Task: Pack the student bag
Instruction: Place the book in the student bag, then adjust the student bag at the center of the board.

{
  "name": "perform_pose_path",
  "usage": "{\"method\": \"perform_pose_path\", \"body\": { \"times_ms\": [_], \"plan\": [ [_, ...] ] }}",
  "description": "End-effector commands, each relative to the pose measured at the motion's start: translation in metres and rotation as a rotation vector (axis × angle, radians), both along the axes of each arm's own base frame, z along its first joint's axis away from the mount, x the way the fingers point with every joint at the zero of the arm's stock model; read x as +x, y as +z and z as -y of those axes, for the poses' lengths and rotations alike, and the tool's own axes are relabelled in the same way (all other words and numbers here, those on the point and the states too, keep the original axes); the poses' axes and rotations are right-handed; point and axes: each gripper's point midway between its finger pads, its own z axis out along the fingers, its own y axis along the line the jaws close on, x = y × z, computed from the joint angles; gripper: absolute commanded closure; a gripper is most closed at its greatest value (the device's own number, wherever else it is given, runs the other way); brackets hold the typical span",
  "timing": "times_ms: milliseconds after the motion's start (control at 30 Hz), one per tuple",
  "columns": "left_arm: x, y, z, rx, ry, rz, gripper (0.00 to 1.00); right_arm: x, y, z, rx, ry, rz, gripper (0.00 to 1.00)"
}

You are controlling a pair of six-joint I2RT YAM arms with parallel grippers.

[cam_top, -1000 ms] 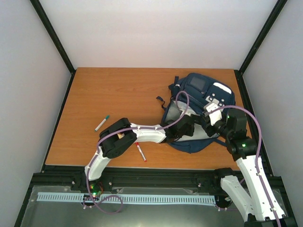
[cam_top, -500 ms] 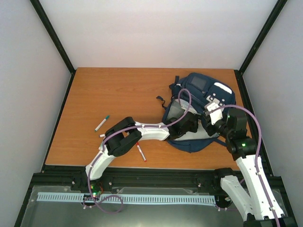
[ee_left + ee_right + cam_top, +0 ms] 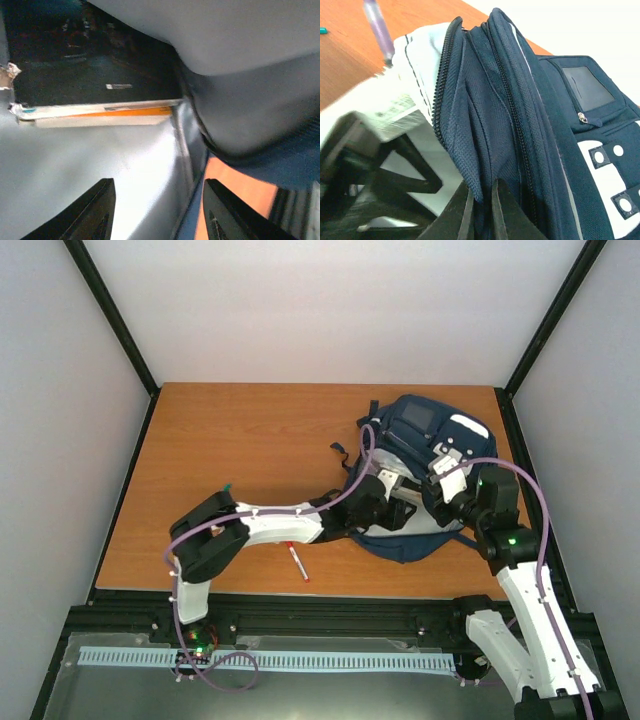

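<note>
The left end effector has drawn back leftward, jaws now parted and empty; the right end effector pinches the student bag.

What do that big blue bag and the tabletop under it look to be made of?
The student bag looks like woven synthetic cloth, probably nylon or polyester: the right wrist view shows a coarse matte weave and toothed zips. Its pale grey lining seems smoother, with a slight sheen. The table looks like wood or wood-look laminate, orange-brown and smooth; which one, I cannot tell.
</note>
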Motion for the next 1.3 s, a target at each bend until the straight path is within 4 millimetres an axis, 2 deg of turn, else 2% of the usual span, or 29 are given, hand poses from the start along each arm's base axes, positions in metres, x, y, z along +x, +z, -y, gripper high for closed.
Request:
{"method": "perform_pose_path", "body": {
  "times_ms": [0, 167, 200, 233, 333, 433, 567, 700, 800, 933, 967, 1067, 1200, 1267],
  "plan": [
    [-0.021, 0.035, -0.017, -0.046, -0.074, 0.006, 0.49, 0.005, 0.014, -0.007, 0.008, 0.052, 0.074, 0.97],
    [-0.033, 0.015, -0.07, 0.025, 0.019, -0.033, 0.45, 0.003, 0.004, -0.011, 0.0, 0.085, 0.046, 0.95],
    [-0.036, 0.018, -0.08, 0.02, 0.035, -0.028, 0.44, 0.003, 0.001, -0.013, 0.001, 0.096, 0.036, 0.95],
    [-0.039, 0.009, -0.091, 0.039, 0.056, -0.035, 0.43, 0.003, -0.002, -0.014, 0.002, 0.104, 0.024, 0.95],
    [-0.031, -0.002, -0.122, 0.093, 0.157, -0.045, 0.39, -0.002, -0.01, -0.023, 0.014, 0.169, -0.017, 0.94],
    [-0.024, -0.006, -0.143, 0.098, 0.216, -0.066, 0.35, -0.01, -0.021, -0.033, 0.037, 0.243, -0.073, 0.92],
    [-0.017, -0.009, -0.162, 0.094, 0.257, -0.089, 0.33, -0.01, -0.032, -0.035, 0.04, 0.259, -0.122, 0.91],
    [-0.009, -0.001, -0.166, 0.068, 0.266, -0.105, 0.29, -0.008, -0.041, -0.035, 0.029, 0.26, -0.16, 0.91],
    [-0.003, 0.004, -0.165, 0.079, 0.275, -0.124, 0.29, -0.008, -0.046, -0.032, -0.042, 0.272, -0.158, 0.91],
    [0.001, 0.0, -0.168, 0.086, 0.297, -0.15, 0.28, -0.026, -0.075, -0.025, -0.23, 0.356, -0.249, 0.86],
    [0.002, -0.002, -0.168, 0.088, 0.299, -0.157, 0.28, -0.034, -0.083, -0.021, -0.265, 0.369, -0.288, 0.83],
    [0.004, -0.013, -0.161, 0.086, 0.283, -0.183, 0.28, -0.058, -0.095, -0.012, -0.333, 0.409, -0.362, 0.64],
    [0.015, -0.023, -0.149, 0.076, 0.275, -0.211, 0.28, -0.077, -0.082, -0.01, -0.317, 0.404, -0.376, 0.5],
    [0.022, -0.028, -0.146, 0.08, 0.279, -0.221, 0.28, -0.078, -0.073, -0.007, -0.309, 0.368, -0.347, 0.46]
  ]
}}
